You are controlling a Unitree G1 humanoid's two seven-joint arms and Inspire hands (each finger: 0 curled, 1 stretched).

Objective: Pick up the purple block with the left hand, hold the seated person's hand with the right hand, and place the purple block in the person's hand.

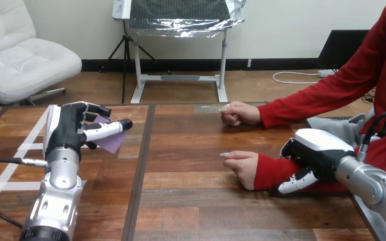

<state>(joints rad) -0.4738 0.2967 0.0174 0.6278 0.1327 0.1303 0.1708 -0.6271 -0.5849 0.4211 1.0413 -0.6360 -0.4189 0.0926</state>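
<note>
Purple block (113, 143) is being pinched in left hand (69, 131) fingers, above surface (191, 201) far left. Person's forearm (274, 169) is being clasped by right hand (315, 149) fingers. Next, prob.: block carried right to person's hand (244, 164), w/ palm needing turning up.

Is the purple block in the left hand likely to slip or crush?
Probably light: the left hand holds the purple block by thumb and fingers alone. Its flat faces should resist slipping; crisp edges suggest it's rigid.
</note>
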